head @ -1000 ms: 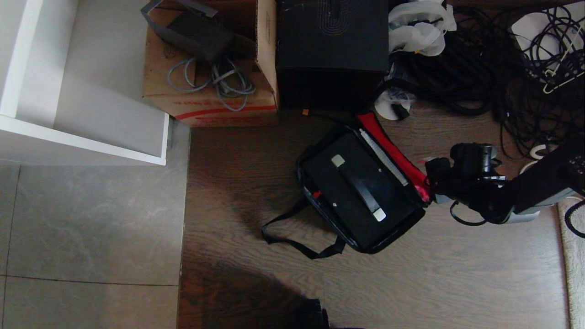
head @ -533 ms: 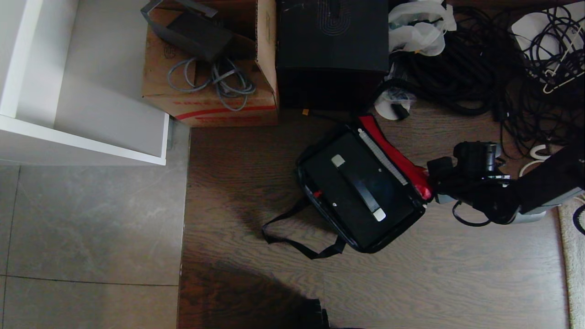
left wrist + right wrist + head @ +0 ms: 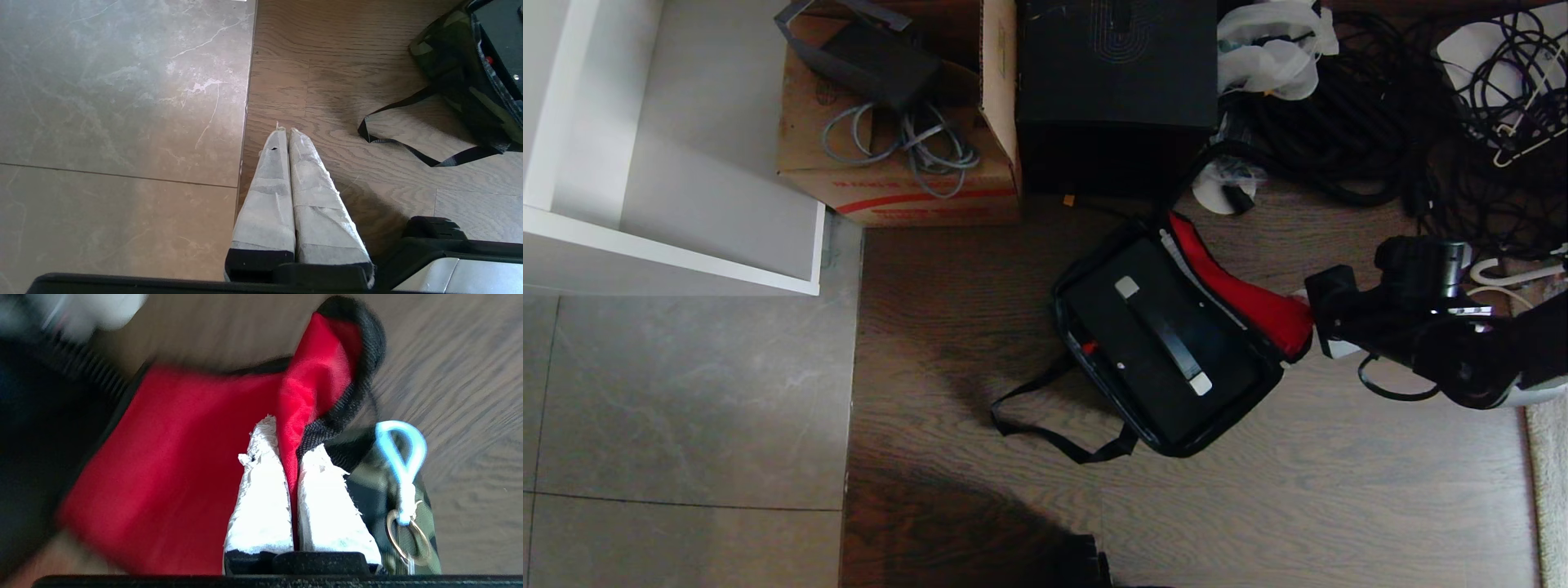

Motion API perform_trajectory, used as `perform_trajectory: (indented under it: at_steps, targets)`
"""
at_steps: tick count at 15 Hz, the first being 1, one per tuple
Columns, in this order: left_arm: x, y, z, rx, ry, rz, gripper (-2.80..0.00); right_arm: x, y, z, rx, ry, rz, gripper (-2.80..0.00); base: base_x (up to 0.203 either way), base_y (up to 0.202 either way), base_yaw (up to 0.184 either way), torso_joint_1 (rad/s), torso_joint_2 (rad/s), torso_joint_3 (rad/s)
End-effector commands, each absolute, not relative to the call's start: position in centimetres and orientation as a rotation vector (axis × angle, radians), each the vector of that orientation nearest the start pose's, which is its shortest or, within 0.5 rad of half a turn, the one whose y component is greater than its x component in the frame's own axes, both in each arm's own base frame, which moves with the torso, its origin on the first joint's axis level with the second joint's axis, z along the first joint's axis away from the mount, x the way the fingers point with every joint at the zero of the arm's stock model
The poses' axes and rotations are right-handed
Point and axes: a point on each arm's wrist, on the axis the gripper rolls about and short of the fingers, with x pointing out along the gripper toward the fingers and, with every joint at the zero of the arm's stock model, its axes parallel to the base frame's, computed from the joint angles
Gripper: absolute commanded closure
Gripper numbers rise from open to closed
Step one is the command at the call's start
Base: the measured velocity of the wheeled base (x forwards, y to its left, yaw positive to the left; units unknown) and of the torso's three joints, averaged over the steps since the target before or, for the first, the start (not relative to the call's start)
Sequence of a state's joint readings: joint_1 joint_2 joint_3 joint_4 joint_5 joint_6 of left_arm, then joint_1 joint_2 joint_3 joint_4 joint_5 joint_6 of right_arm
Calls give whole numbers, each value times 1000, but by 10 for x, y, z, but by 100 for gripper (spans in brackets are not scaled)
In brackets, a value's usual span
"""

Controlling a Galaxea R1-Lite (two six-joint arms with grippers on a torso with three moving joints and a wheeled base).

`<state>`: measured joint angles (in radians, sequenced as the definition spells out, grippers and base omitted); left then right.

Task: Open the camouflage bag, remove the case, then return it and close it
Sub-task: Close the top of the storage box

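On the wooden floor (image 3: 980,327), the camouflage bag (image 3: 457,77) is lying open with the case (image 3: 1168,343) resting flat inside it. At the bag's right edge, the right claw (image 3: 291,465) is now pinching the red-lined flap (image 3: 1250,302), having clenched on it within the last second. Compared with a second ago, the arm has drawn away to the right and the flap is standing taller and more spread, which suggests the bag is being pulled wider or readied for closing. The left claw (image 3: 285,134) is hanging clenched and empty over the floor, well apart from the bag.
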<state>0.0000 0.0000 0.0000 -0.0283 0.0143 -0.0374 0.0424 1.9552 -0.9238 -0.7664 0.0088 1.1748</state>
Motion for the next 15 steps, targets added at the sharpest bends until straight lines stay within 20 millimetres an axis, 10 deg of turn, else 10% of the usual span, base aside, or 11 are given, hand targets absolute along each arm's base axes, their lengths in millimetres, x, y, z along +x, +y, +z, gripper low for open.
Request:
perform_trajectory:
  at_steps: [1,9,10,15]
  targets:
    - [-22,0,76,-38,-22,13,0,337,24,165,1066,254,-11,0,0,0,0,0,0,0]
    - [-22,0,76,-38,-20,13,0,303,70,145,529,380,184,0,0,0,0,0,0,0]
    - [-22,0,76,-38,-20,15,0,302,77,145,506,372,209,-280,0,0,0,0,0,0]
    - [-22,0,76,-38,-21,13,0,296,102,148,438,298,321,-280,0,0,0,0,0,0]
